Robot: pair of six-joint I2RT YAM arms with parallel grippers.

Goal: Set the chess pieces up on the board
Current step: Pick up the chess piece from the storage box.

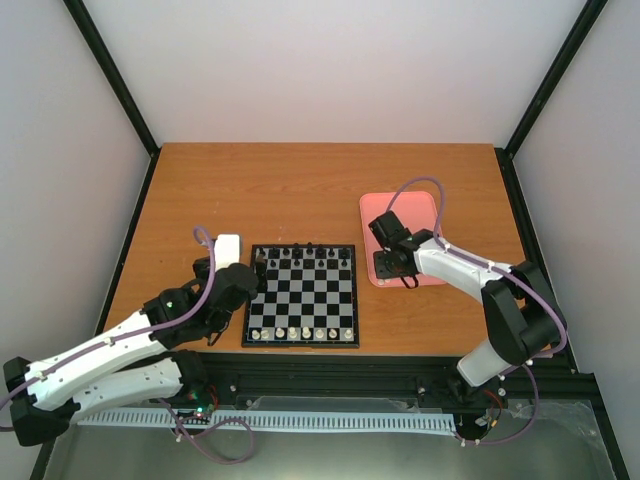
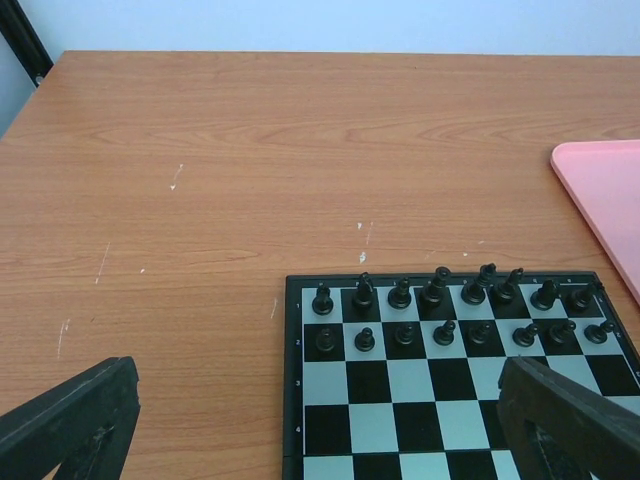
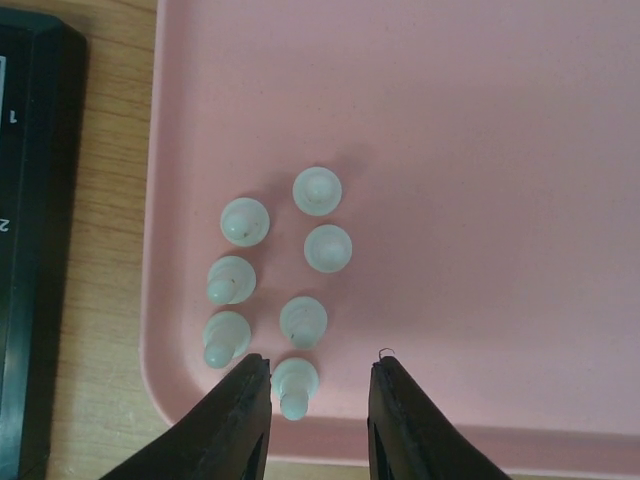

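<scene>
PAWN IN THE JAWS: The right gripper [image 3: 320, 368] hangs over the lower left of a pink tray [image 3: 480, 150], its claw narrowed around one cream-white pawn [image 3: 295, 385], with a gap showing on the pawn's right side. Six more cream-white pawns [image 3: 328, 247] stand just above it in the frame. At the centre of the overhead view, the chessboard [image 1: 300, 295] carries white pieces [image 1: 306, 333] along its bottom row and black pieces [image 2: 440, 292] on its top two rows. The left gripper [image 2: 315, 400] hovers wide open at the board's upper left corner, above the wooden table [image 2: 250, 150].

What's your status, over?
Left gripper open at the board's edge. Right gripper open, straddling one white piece on the pink tray. Six more white pieces close beside it.
</scene>
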